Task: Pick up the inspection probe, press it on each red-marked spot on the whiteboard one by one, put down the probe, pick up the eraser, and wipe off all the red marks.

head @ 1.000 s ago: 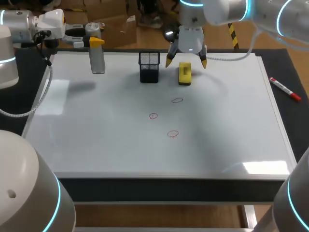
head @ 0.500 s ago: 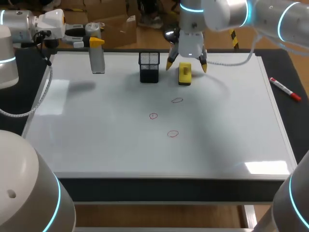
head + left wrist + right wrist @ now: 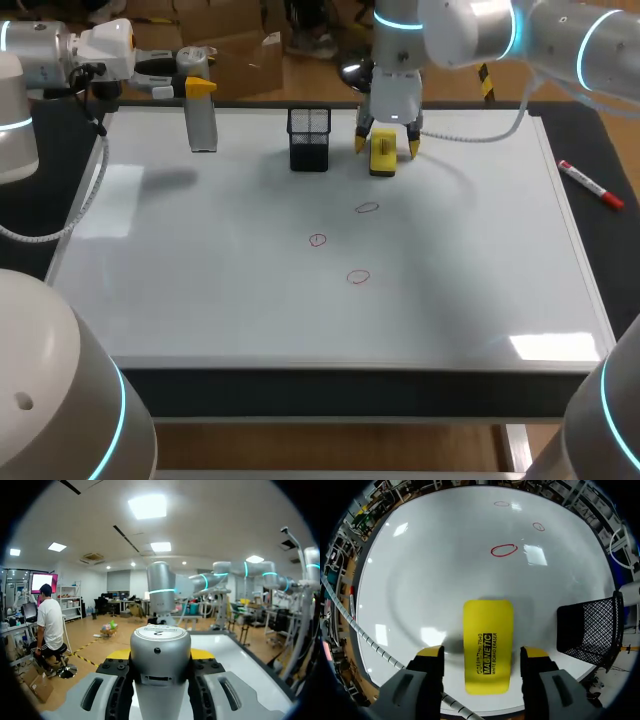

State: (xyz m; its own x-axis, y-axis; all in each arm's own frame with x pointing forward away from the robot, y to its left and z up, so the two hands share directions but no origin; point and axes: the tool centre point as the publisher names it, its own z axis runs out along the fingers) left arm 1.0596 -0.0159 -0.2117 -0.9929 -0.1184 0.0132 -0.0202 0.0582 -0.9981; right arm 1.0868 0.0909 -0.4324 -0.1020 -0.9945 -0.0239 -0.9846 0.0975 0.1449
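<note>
Nearest the robot, the whiteboard (image 3: 200,300) carried three red marks: the closest one (image 3: 358,277) lay right of the middle, a second (image 3: 317,240) sat a little farther and to its left, and a third (image 3: 368,208) sat farther again and to the right. Off the board's right edge, a marker (image 3: 590,185) lay on the dark mat. Beyond the third mark, the yellow eraser (image 3: 382,158) lay flat on the board, with the right gripper (image 3: 387,146) lowered over it. In the right wrist view its fingers (image 3: 431,656) stood apart on either side of the eraser (image 3: 488,640), with board showing between them and its long edges, so the jaws were open and gripped nothing. A black mesh cup (image 3: 310,138) stood just left of the eraser. Farthest off, at the board's far left edge, the left gripper (image 3: 198,88) held the grey probe (image 3: 202,125) upright, its jaws closed on the probe (image 3: 160,650).
</note>
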